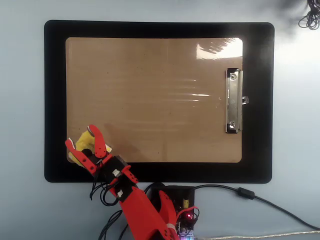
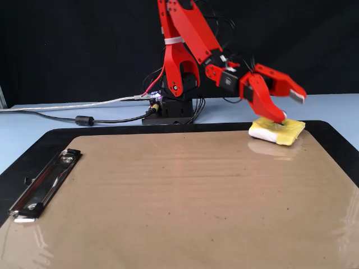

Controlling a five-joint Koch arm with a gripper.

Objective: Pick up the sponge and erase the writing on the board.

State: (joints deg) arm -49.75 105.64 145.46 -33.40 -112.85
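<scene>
My gripper (image 2: 286,107) is wide open, with one finger touching the top of the sponge (image 2: 277,133) and the other up in the air. The sponge lies flat on a corner of the board (image 1: 155,100), near the arm's base. I see no writing there.

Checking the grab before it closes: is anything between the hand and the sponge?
Nothing visible. The hand is open right above the sponge, one fingertip at its top, on the board's corner. No other object sits near them.
</scene>
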